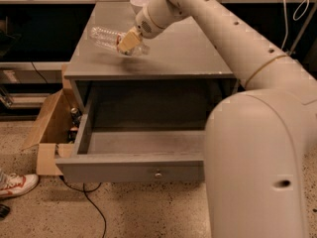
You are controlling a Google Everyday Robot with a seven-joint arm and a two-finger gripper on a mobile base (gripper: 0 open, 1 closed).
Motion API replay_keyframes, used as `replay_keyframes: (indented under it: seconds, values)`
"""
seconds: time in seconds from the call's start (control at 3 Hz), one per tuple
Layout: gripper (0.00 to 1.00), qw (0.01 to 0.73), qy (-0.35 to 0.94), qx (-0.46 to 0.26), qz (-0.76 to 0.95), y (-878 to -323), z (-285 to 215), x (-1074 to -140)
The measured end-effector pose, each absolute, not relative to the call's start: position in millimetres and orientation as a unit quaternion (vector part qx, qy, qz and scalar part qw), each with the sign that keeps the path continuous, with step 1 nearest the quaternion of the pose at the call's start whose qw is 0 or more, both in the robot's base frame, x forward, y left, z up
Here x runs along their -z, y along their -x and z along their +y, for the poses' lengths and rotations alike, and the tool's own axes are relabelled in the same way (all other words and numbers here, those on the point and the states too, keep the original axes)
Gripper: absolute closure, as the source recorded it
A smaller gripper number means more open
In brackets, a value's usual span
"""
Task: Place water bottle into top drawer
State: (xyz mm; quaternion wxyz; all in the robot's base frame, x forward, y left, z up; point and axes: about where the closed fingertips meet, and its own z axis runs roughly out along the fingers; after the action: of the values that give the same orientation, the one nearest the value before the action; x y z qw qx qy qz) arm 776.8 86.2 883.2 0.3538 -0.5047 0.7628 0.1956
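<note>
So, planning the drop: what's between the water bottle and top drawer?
Camera view: only bare cabinet top, ending above the top drawer. Over it, the gripper holds the water bottle.

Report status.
Gripper shut on bottle, over cabinet top. Bottle held sideways, not yet in drawer. Drawer open. Bowl behind, off path.

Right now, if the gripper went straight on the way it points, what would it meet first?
Probably the cabinet top. The gripper, shut on the water bottle, hangs above it and points down and leftward in the picture, so that surface comes first, not the open drawer below. Depth is unclear.
</note>
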Motion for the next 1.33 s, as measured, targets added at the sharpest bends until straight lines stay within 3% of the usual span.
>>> replay_keyframes:
  seconds: [0.33,0.67,1.33]
  values:
    - [1.00,0.385,0.507,-0.188,0.748,-739.9,49.4,-900.5]
    - [1.00,0.359,0.506,-0.190,0.760,-725.7,36.5,-868.5]
    - [1.00,0.355,0.527,-0.197,0.747,-714.8,44.0,-855.7]
